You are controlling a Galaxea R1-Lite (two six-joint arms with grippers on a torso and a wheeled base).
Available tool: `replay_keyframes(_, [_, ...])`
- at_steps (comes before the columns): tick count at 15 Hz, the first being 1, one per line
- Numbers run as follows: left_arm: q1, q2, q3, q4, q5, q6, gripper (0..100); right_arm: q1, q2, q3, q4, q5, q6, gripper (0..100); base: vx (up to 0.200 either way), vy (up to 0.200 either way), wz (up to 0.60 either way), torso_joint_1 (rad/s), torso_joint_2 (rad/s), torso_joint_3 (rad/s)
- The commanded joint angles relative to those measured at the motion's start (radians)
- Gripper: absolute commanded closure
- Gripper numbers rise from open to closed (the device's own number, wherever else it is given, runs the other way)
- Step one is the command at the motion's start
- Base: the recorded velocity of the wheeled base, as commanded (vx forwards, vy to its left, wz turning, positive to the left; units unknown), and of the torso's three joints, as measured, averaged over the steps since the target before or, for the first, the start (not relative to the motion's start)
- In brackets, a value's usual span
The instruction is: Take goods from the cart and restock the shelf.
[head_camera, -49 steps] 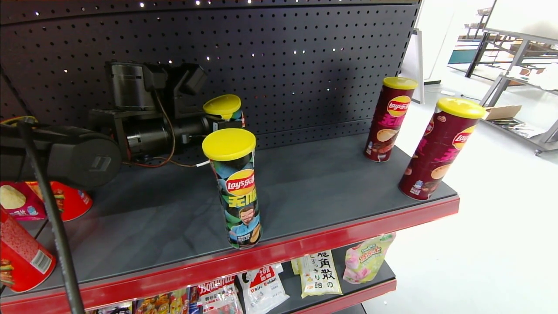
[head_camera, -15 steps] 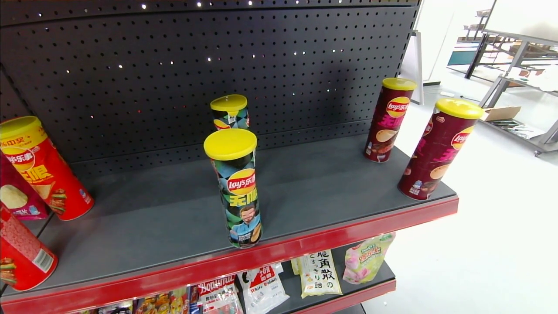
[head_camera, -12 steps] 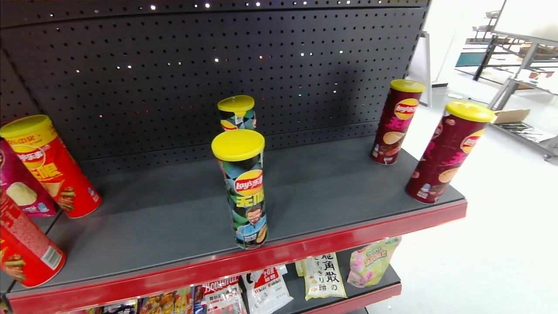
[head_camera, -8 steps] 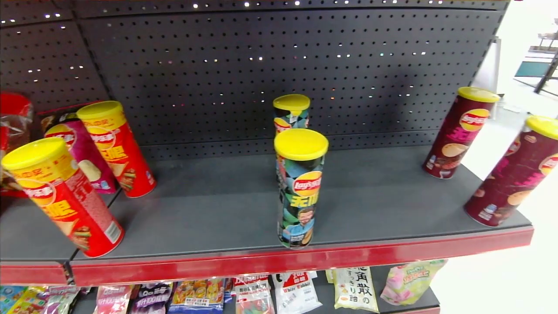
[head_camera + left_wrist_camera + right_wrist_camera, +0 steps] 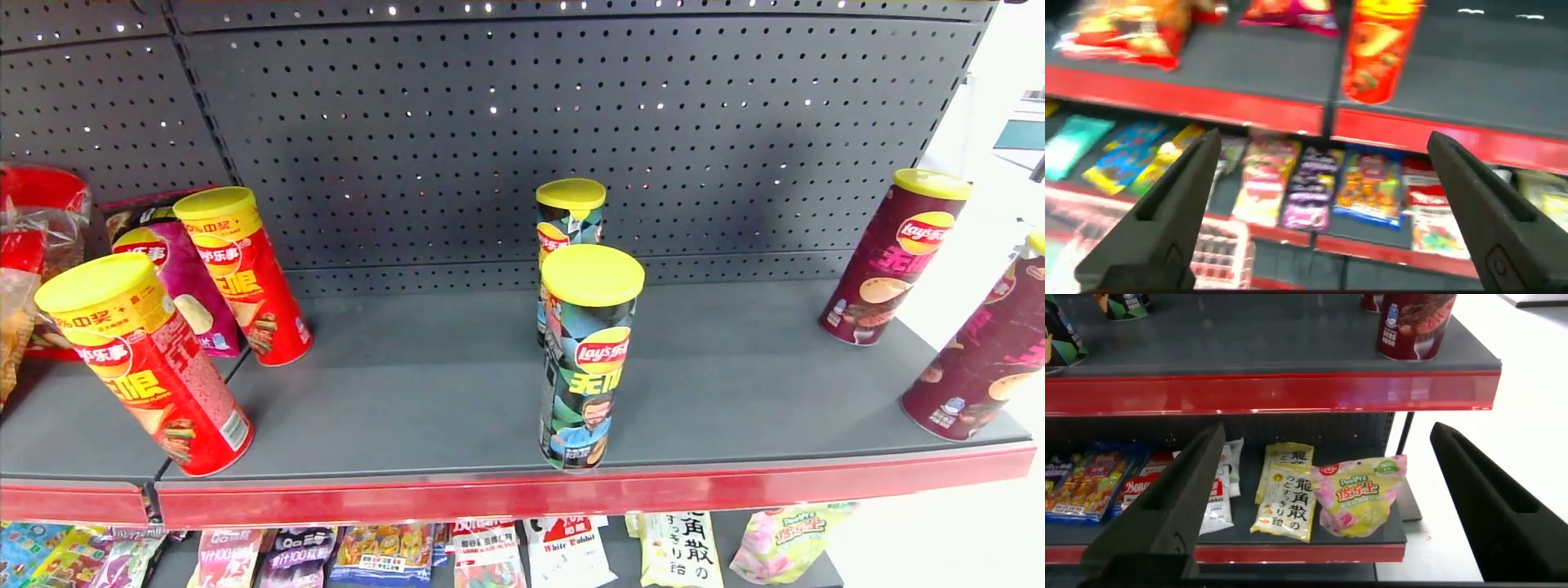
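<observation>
On the grey shelf (image 5: 424, 408) two green-and-black chip cans with yellow lids stand upright, one at the front edge (image 5: 588, 359) and one behind it by the pegboard (image 5: 569, 216). Nothing touches either of them. My left gripper (image 5: 1323, 137) is open and empty, hanging in front of the red shelf edge (image 5: 1208, 94) below a red can (image 5: 1376, 49). My right gripper (image 5: 1327, 429) is also open and empty, level with the lower shelf, under a maroon can (image 5: 1413, 322).
Red cans (image 5: 147, 359) (image 5: 241, 273) and a purple pack (image 5: 175, 286) stand at the shelf's left. Maroon cans (image 5: 894, 257) (image 5: 980, 359) stand at its right. Snack packets (image 5: 1290, 490) (image 5: 1315, 184) fill the lower shelf. Bare shelf lies between the can groups.
My left arm, which was at the rear green can, has left the head view and that can stands free. The head camera has swung left, bringing more red cans into the picture.
</observation>
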Motion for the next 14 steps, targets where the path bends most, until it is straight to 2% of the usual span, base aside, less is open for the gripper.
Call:
replay_keyframes(1, [-0.026, -0.13, 0.147, -0.077, -0.084, 0.026, 0, -0.001, 0.0, 0.0, 0.0, 0.001, 0.0, 0, 0.0, 0.0, 0.0, 0.0, 0.0, 0.0])
replay_keyframes(3, [-0.026, -0.13, 0.197, -0.122, -0.065, 0.02, 0, -0.001, 0.0, 0.0, 0.0, 0.001, 0.0, 0, 0.0, 0.0, 0.0, 0.0, 0.0, 0.0])
replay_keyframes(5, [-0.026, -0.13, 0.164, -0.129, -0.111, 0.022, 0, -0.001, 0.0, 0.0, 0.0, 0.001, -0.001, 0, 0.0, 0.0, 0.0, 0.0, 0.0, 0.0])
replay_keyframes(7, [-0.027, -0.13, 0.141, -0.126, -0.114, 0.017, 0, -0.001, 0.0, 0.0, 0.0, 0.001, -0.001, 0, 0.0, 0.0, 0.0, 0.0, 0.0, 0.0])
replay_keyframes(11, [-0.027, -0.13, 0.11, -0.131, -0.167, 0.017, 0, -0.001, 0.0, 0.0, 0.0, 0.001, -0.001, 0, 0.0, 0.0, 0.0, 0.0, 0.0, 0.0])
replay_keyframes(14, [-0.027, -0.13, 0.082, -0.132, -0.168, 0.011, 0, -0.001, 0.0, 0.0, 0.0, 0.001, -0.001, 0, 0.0, 0.0, 0.0, 0.0, 0.0, 0.0])
